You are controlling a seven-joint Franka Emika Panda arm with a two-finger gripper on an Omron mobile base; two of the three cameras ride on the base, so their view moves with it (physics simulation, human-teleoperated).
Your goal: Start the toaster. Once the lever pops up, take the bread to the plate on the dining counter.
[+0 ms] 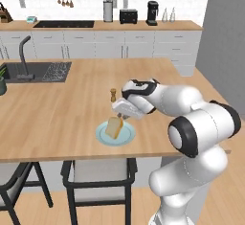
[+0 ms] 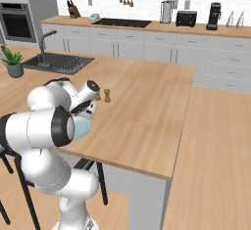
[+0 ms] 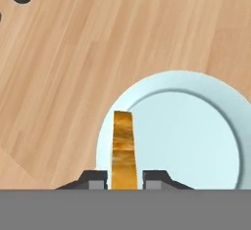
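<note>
Tool (image 3: 124, 179) pinches the bread (image 3: 123, 148) edge-on over the plate (image 3: 196, 136); its lower edge is cut off

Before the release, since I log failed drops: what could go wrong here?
The bread is held on edge in the end effector, over the plate's near rim, not its middle. Released so, it may tip onto the counter. The plate sits near the counter's edge, so a nudge could shift it.

plate (image 2: 83, 126) mostly behind arm, toaster (image 1: 128, 16) controls tiny
</note>
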